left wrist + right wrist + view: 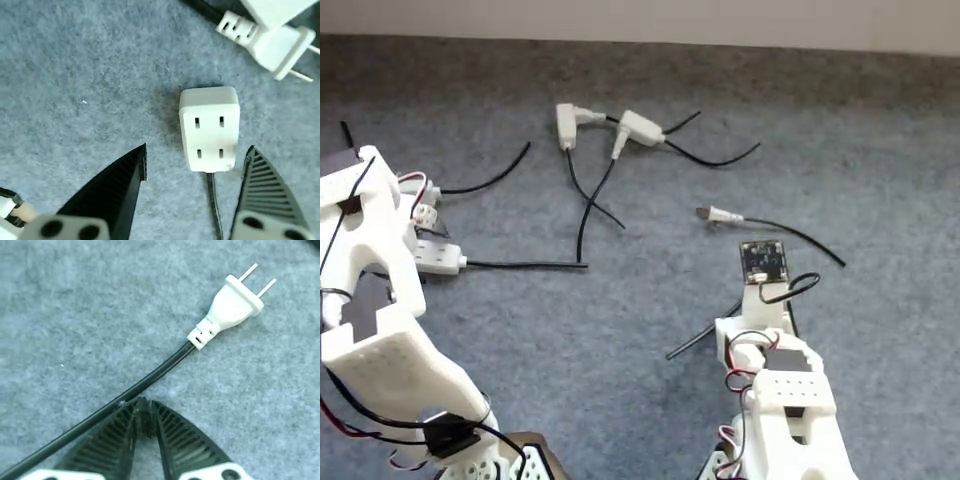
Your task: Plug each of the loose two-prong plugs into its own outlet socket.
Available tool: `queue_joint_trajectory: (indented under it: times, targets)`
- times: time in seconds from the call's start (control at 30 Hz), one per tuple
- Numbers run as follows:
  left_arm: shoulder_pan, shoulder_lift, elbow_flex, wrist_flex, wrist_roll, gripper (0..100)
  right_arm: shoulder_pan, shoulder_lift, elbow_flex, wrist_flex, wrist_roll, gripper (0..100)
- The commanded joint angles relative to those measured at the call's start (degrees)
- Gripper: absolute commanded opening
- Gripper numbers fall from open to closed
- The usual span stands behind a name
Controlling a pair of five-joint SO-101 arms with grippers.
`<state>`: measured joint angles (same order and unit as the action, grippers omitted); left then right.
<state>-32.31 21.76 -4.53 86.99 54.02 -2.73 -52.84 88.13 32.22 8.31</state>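
Note:
A white outlet socket (pixel 209 129) with two pairs of slots lies on the grey carpet between the fingers of my left gripper (pixel 195 160), which is open and hangs over its cable end. A loose two-prong plug (pixel 280 45) rests just beyond it. In the high view this socket (pixel 438 258) and plug (pixel 425 190) sit at the far left beside the left arm. A second loose plug (pixel 232 305) with a black cable (pixel 150 380) lies ahead of my right gripper (pixel 145 410), which is shut, its tips beside the cable. That plug (pixel 720 214) shows right of centre.
Two more white cord ends (pixel 566 125) (pixel 640 128) lie at the back centre, their black cables crossing toward the middle. The socket's cable (pixel 525 265) runs right across the carpet. Open carpet lies at the right and front centre.

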Motion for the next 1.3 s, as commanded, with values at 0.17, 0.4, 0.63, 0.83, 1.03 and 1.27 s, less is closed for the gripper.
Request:
queue_joint_trajectory:
  times: [0.17, 0.4, 0.63, 0.83, 1.03, 1.27]
  targets:
    - [1.71, -3.12, 4.26, -9.49, 1.23, 30, -1.1, -0.31, -0.04, -0.84, 0.62, 0.7]
    - [2.07, -3.21, 7.78, -13.45, 1.14, 28, -1.1, -0.31, -0.04, -0.84, 0.62, 0.7]
    - [2.95, -3.3, 7.43, -14.51, -8.97, 0, -1.1, -0.31, -0.04, -0.84, 0.62, 0.7]
    - [1.98, -3.82, 3.21, -14.59, -24.09, 1, -1.1, -0.31, -0.04, -0.84, 0.62, 0.7]
    - [3.82, -3.82, -12.53, -2.81, -44.4, 1, -1.1, -0.31, -0.04, -0.84, 0.62, 0.7]
    - [19.03, -3.91, -23.16, 15.3, -74.02, 1, -1.1, -0.31, -0.04, -0.84, 0.62, 0.7]
